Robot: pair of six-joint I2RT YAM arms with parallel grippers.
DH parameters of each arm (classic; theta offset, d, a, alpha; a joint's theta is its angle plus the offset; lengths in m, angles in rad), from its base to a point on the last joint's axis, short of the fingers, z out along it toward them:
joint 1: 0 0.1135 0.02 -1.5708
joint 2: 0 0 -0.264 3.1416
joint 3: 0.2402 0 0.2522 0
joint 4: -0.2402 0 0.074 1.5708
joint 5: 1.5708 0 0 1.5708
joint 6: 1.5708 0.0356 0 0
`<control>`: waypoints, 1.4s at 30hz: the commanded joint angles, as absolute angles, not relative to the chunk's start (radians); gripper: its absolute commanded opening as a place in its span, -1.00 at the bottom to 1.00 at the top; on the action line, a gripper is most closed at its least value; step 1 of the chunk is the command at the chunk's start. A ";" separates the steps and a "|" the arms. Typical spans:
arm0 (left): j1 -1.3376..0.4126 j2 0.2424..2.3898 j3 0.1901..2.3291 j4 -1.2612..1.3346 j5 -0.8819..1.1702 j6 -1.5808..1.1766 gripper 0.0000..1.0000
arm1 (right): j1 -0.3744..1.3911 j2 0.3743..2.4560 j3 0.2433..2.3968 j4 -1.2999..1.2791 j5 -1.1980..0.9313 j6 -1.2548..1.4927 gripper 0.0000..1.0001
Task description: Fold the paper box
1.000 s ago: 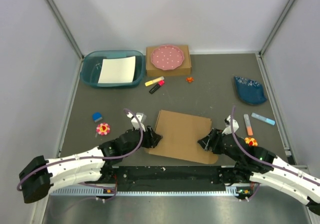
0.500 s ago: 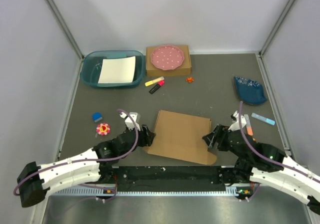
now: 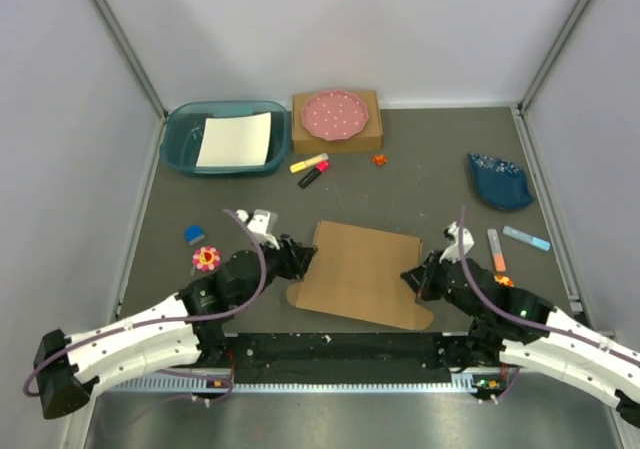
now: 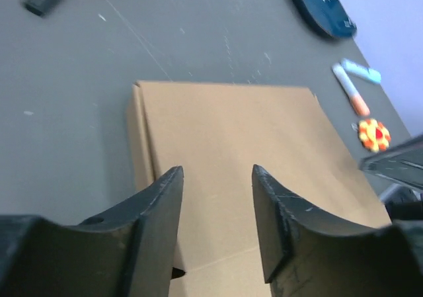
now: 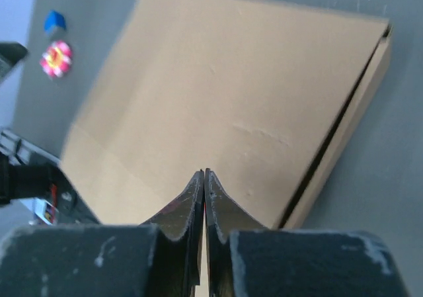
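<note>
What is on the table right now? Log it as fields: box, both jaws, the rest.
paper box: lying flat on the table
left jaws: open, at the box's left edge, holding nothing
right jaws: shut, at the box's right side, gripping nothing; contact unclear
back left: teal basin holding a white sheet
back centre: small box with a pink dotted plate on it
loose items: two markers, dark blue dish, flower toy
</note>
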State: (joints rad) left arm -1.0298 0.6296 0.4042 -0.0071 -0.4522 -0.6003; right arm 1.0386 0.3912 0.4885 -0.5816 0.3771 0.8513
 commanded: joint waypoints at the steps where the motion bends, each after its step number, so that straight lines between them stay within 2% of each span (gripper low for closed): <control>1: -1.029 0.768 0.373 0.140 -0.198 -0.621 -0.02 | 1.046 0.342 0.333 -0.391 0.256 0.942 -1.00; 5: -1.029 0.856 0.295 0.182 -0.143 -0.676 -0.07 | 1.046 0.324 0.235 -0.394 0.229 1.011 -1.00; 11: -1.029 0.957 0.198 0.213 -0.190 -0.741 -0.11 | 1.046 0.357 0.175 -0.451 0.238 1.143 -1.00; 15: -1.029 0.980 0.227 0.167 -0.248 -0.721 -0.09 | 1.046 0.394 0.218 -0.477 0.255 1.134 -1.00; 17: -1.028 0.908 0.245 0.123 -0.287 -0.706 -0.04 | 1.046 0.377 0.285 -0.482 0.278 1.088 -1.00; 19: -1.029 0.784 0.268 0.088 -0.381 -0.706 0.14 | 1.046 0.330 0.336 -0.498 0.329 1.029 -0.76; 20: -1.028 0.741 0.275 0.081 -0.415 -0.704 0.20 | 1.046 0.312 0.389 -0.509 0.354 1.013 -0.37; 21: -1.026 0.663 0.281 0.078 -0.446 -0.697 0.24 | 1.046 0.293 0.415 -0.520 0.379 0.984 -0.18; 22: -1.022 0.631 0.297 0.071 -0.493 -0.689 0.41 | 1.046 0.279 0.440 -0.553 0.427 0.971 -0.04; 23: -1.013 0.600 0.310 0.043 -0.511 -0.684 0.49 | 1.046 0.259 0.487 -0.572 0.454 0.960 0.17; 25: -0.999 0.554 0.339 0.019 -0.544 -0.655 0.59 | 1.046 0.253 0.528 -0.648 0.520 0.933 0.32; 26: -0.990 0.549 0.345 0.006 -0.549 -0.644 0.60 | 1.048 0.259 0.554 -0.682 0.540 0.931 0.46; 32: -0.957 0.733 0.350 -0.048 -0.502 -0.676 0.66 | 1.046 0.382 0.545 -0.903 0.617 1.144 0.67; 36: -0.956 0.851 0.283 0.121 -0.413 -0.725 0.68 | 1.046 0.500 0.508 -0.870 0.581 1.218 0.70; 42: -0.956 0.905 0.239 0.241 -0.336 -0.747 0.69 | 1.043 0.546 0.440 -0.741 0.568 1.187 0.71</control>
